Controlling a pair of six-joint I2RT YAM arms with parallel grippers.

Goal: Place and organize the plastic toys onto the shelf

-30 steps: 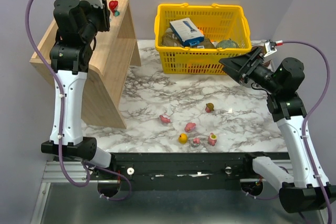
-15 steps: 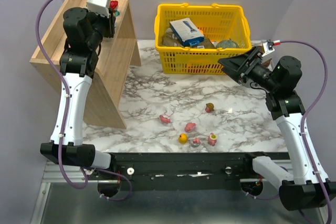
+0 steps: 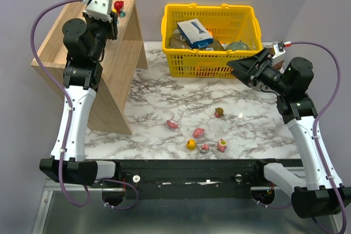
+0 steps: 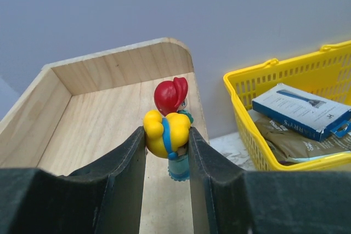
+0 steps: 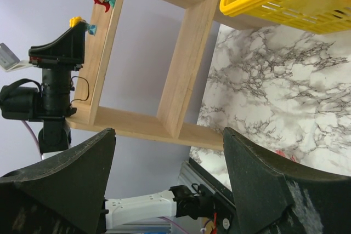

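Change: The left gripper had been turned a little, and was still held over the shelf [image 4: 104, 119].
Left jaws: They were closed narrow on the yellow toy [image 4: 169, 125], which has a blue base. It could not be told if the base was touching the wood.
Red-haired toy [image 4: 171, 94]: It was stood on the top board, just behind the yellow toy.
Meaning: The yellow toy was judged nearly ready to be set down beside it.
Still to do: Six toys [image 3: 198, 132] were left on the marble table [image 3: 164, 94], low in the middle.
Right gripper [image 5: 169, 152]: It was held wide open with nothing in it, near the yellow basket [image 3: 211, 64].
Writing: White print was seen on the blue box [image 4: 301, 110], too small to be read.
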